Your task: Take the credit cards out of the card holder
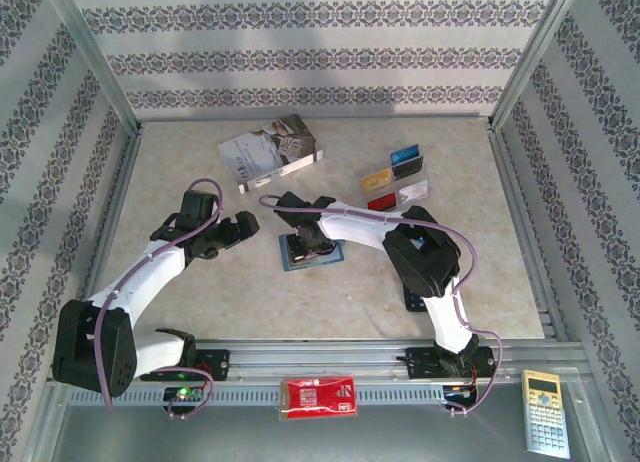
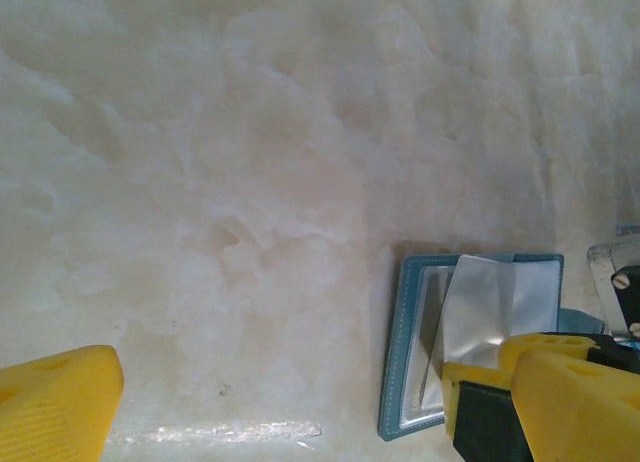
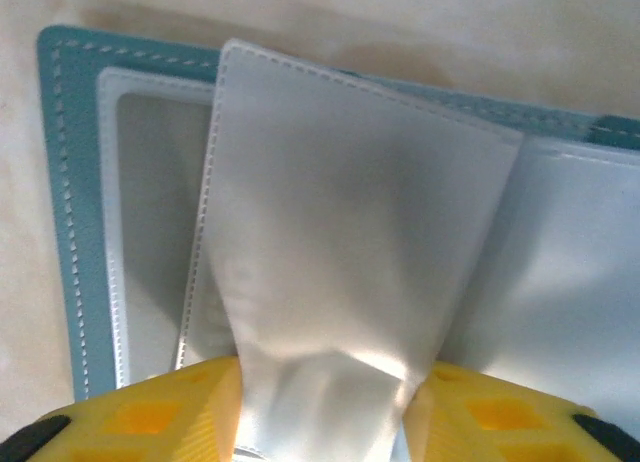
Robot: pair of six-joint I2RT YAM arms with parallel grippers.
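Observation:
The blue-grey card holder point(image 1: 312, 254) lies open on the table's middle, seen too in the left wrist view point(image 2: 410, 352) and the right wrist view point(image 3: 70, 232). My right gripper point(image 1: 305, 244) sits right on top of it. Its yellow fingers point(image 3: 150, 422) squeeze a clear plastic sleeve point(image 3: 340, 232) of the holder, which bunches between them at the right gripper point(image 3: 325, 412). Several credit cards point(image 1: 395, 180) lie side by side at the back right. My left gripper point(image 1: 245, 227) is open over bare table just left of the holder, and the left gripper point(image 2: 300, 412) has nothing between its fingers.
A grey-white book point(image 1: 272, 150) lies at the back centre. A red packet point(image 1: 317, 395) rests on the front rail between the arm bases. A pale calculator point(image 1: 545, 412) lies at the front right, outside the rail. Patterned walls close in the table's sides.

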